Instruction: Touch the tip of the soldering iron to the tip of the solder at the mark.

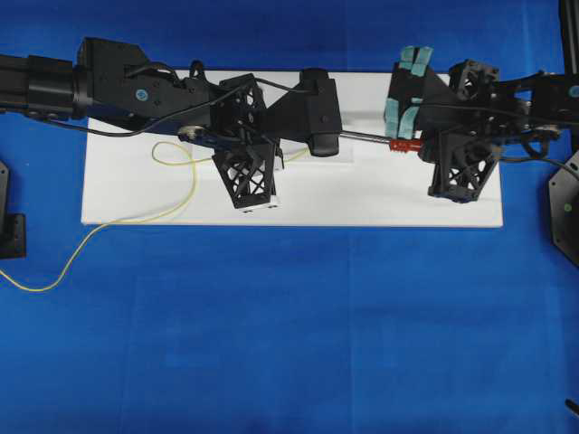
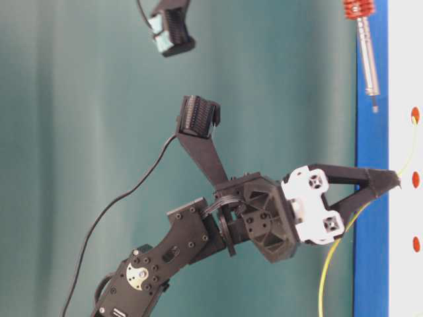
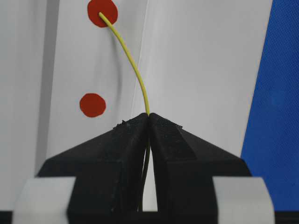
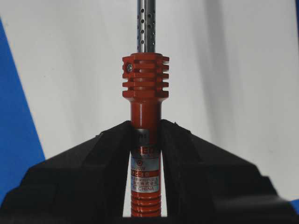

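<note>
A: Where's the solder [image 3: 134,70]?
B: Pinched in the left hand [image 3: 149,117], its tip on the upper red mark [image 3: 102,11]. Thin and floppy, so grip near the end.
A: And the soldering iron [image 4: 145,112]?
B: Stiff; the right hand [image 4: 145,128] clamps its red body, shaft over the white board [image 1: 380,194].

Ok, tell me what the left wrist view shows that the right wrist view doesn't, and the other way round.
Only the left wrist view shows the solder, pinched in the left claw, its tip on the upper red mark, with a second red mark below. Only the right wrist view shows the soldering iron, gripped in the right claw below its ribbed collar. Both show the white board on the blue cloth.
</note>
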Available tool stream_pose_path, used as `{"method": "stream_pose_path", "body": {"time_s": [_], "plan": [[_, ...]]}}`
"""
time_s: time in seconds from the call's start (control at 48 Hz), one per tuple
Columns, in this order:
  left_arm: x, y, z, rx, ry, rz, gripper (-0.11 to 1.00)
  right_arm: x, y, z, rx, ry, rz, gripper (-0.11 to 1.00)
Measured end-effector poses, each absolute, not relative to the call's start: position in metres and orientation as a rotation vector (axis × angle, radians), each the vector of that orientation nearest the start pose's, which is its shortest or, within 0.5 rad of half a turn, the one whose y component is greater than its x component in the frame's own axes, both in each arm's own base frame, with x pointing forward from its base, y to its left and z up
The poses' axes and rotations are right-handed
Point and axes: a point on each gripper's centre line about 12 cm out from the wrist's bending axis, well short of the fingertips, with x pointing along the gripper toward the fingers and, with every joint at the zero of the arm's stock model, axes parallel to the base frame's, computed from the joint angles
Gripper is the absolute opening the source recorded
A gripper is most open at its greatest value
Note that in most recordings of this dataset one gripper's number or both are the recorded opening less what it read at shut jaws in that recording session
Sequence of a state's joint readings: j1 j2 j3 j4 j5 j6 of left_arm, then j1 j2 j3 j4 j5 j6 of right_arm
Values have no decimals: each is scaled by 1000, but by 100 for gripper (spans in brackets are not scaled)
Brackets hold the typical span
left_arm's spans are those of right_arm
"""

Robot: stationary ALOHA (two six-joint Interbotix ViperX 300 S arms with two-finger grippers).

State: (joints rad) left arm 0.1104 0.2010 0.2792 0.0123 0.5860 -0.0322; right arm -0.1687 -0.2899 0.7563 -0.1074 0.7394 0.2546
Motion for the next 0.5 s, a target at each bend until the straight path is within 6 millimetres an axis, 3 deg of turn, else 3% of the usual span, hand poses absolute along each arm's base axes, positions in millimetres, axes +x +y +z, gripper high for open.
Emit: {"method": "stream_pose_path", "body": {"time_s": [0.5], "plan": [[438, 49, 167, -76, 1067, 117, 2, 284, -56, 166, 210, 1227, -313, 7]]}}
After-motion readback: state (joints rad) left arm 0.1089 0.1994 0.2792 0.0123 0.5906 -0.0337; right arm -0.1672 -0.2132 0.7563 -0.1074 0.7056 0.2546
